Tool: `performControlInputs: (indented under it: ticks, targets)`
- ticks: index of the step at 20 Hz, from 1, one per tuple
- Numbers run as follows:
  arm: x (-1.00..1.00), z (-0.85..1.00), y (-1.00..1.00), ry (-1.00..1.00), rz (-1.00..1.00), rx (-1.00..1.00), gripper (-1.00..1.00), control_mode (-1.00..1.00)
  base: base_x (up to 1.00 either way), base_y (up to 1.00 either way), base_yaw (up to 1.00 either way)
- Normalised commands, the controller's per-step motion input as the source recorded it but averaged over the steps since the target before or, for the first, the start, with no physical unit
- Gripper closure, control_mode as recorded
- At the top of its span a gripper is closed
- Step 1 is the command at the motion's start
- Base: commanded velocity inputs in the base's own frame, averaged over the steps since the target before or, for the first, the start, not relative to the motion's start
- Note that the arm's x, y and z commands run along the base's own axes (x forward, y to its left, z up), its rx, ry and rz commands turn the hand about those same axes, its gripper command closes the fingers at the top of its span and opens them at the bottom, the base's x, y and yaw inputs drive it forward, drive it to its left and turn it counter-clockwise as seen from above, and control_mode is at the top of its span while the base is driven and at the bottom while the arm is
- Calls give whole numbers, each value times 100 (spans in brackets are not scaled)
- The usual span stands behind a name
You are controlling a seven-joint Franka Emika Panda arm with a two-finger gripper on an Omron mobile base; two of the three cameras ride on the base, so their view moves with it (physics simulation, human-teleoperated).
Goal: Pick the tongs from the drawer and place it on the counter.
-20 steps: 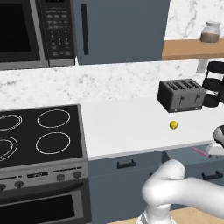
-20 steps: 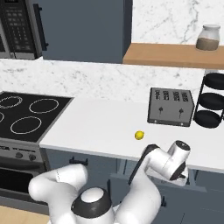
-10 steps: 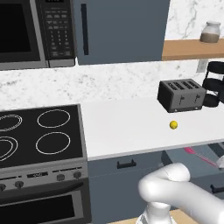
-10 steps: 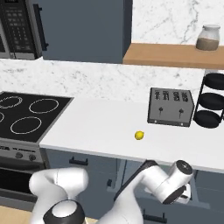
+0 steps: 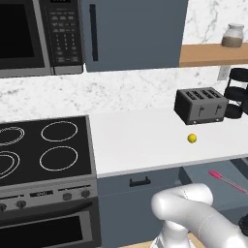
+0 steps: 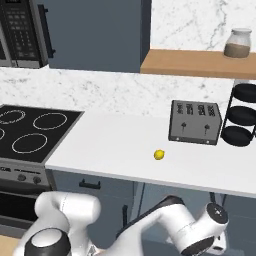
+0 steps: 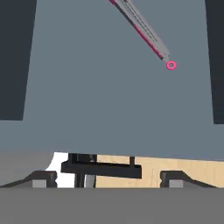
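My end effector (image 7: 105, 178) hangs over the open drawer (image 7: 100, 96), fingertips spread wide and holding nothing. One pair of pink tongs (image 7: 142, 31) lies on the drawer floor, well ahead of it. One lemon (image 5: 192, 138) and one toaster (image 5: 200, 105) sit on the counter (image 5: 145, 140).

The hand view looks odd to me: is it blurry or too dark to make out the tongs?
Hand view: sharp and evenly lit, no glare; the tongs read as a crisp grey and pink bar on the flat grey drawer floor. Left base view: equally clear, the tongs a thin pink line, soft shading under the counter edge.
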Motion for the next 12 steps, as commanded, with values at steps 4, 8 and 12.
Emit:
performControlInputs:
  ticks: [4, 8, 12]
  targets:
    - [30, 73, 0, 0, 15, 3, -100, -100, 0, 0, 0]
    - [95, 53, 6, 0, 22, 8, -100, -100, 0, 0, 0]
    - [72, -4, 6, 0, 16, 2, -100, -100, 0, 0, 0]
